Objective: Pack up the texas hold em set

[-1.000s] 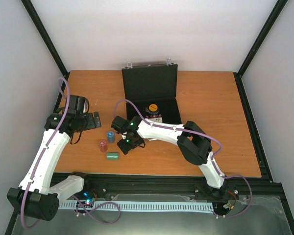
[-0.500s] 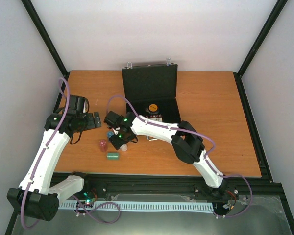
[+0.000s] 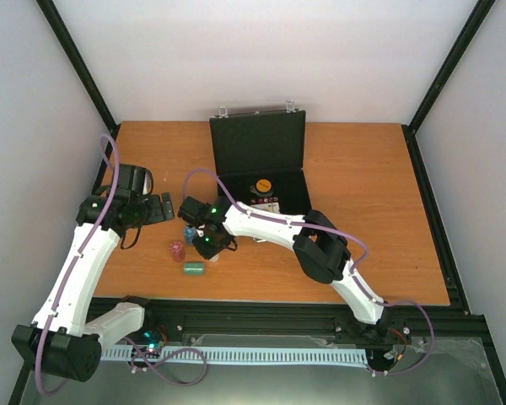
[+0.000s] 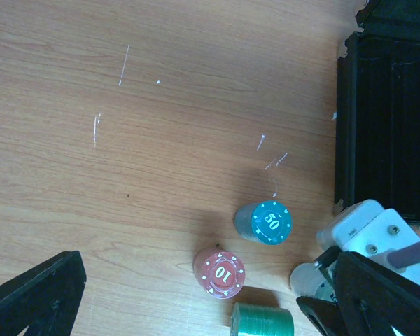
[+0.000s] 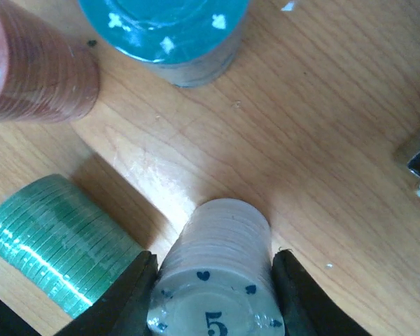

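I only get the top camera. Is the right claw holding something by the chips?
Observer: Yes. The right claw is closed on a white stack, with a finger on each side.
Operator: Does it have a number?
Observer: It says 5 on top.
Operator: What about the blue and red ones?
Observer: The blue stack says 50, and the red stack says 10.
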Tool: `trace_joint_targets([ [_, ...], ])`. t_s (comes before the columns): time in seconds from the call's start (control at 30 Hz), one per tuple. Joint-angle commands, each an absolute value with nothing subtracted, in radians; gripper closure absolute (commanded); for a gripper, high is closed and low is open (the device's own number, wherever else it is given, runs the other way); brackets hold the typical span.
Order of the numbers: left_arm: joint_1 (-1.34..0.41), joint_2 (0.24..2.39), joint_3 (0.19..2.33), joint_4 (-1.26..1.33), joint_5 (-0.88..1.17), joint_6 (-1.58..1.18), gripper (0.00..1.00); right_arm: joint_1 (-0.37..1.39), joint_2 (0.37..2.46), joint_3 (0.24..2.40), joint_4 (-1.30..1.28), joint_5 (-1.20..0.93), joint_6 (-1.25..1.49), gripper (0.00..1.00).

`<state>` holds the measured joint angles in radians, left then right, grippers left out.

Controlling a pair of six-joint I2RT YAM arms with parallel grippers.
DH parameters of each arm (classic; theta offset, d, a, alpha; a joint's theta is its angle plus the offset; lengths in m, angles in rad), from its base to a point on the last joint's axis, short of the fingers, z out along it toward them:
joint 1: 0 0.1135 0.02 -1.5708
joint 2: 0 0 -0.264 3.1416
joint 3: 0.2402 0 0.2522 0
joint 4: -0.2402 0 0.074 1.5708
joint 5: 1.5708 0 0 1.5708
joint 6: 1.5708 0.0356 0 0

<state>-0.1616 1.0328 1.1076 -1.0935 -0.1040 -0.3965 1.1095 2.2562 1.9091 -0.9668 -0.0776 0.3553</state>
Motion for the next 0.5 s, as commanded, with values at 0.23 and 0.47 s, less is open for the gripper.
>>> trace_joint_targets([
  [0.23,-0.155,1.029,1.117,-1.092,-0.105,-0.383,0.00,1.118,2.163,1.892,-1.017,0.011,0.350,0.79],
  [0.47,-0.155,1.038,1.112,-1.080,-0.096,-0.381,0.00,1.065,1.948,1.838,-1.008,0.117,0.379,0.81],
])
